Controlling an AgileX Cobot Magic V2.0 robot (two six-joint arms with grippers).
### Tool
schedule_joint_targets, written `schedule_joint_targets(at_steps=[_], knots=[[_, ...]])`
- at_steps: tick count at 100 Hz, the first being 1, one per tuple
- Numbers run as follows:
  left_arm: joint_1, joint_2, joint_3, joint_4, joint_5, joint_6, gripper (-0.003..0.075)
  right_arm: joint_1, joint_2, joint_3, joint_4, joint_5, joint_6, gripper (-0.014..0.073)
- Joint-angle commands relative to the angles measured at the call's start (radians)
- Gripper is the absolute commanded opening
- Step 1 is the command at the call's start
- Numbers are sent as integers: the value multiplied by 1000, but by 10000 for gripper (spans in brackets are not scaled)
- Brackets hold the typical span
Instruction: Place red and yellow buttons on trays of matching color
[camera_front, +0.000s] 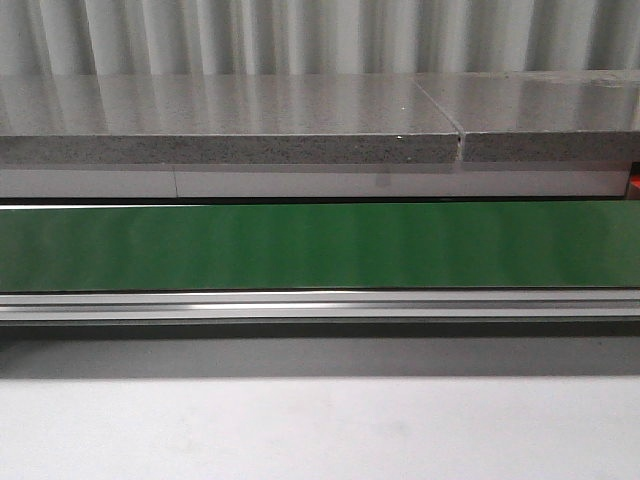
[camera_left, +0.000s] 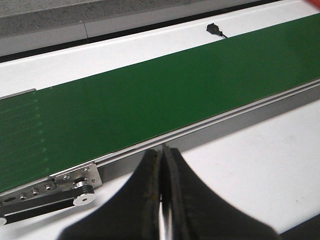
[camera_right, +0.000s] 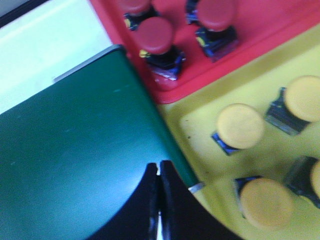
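belt: we see the green conveyor belt (camera_front: 320, 245) running bare across the front view, with no button on it in any view.
left gripper (camera_left: 161, 165): its jaws are pressed together and hold nothing; it hangs over the white desk (camera_left: 260, 165) just beside the belt's near rail.
right gripper (camera_right: 159, 175): its jaws are also closed on nothing, and it sits over the belt's end, beside the trays.
red tray (camera_right: 260, 45): it lies just past the belt's end and carries red buttons (camera_right: 155, 36), three of them in view.
yellow tray (camera_right: 200, 130): it touches the red tray's edge and holds yellow buttons (camera_right: 240, 125), four in view, two cut by the frame.
progress: we judge the sorting largely done, or waiting on another button.
risk, jaws: closed jaws cannot take a new button; we would need to open them first.
risk, crowding: the trays are full near the belt's end, so a descent there could knock a seated button.
risk, timing: a button riding the belt could run off its end before we reach it.
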Motion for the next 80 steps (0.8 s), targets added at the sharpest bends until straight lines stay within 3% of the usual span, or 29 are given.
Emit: schedule_joint_targets(at_steps=[1, 43, 80], knots=[[-8, 3, -27, -19, -72, -2, -20, 70, -28, -26, -2, -53, -32, -67], [-8, 3, -27, -19, -72, -2, -20, 424, -89, -25, -2, -122, -80, -67], [-8, 3, -27, -19, -72, -2, -20, 475, -288, -21, -33, -186, -82, -67]])
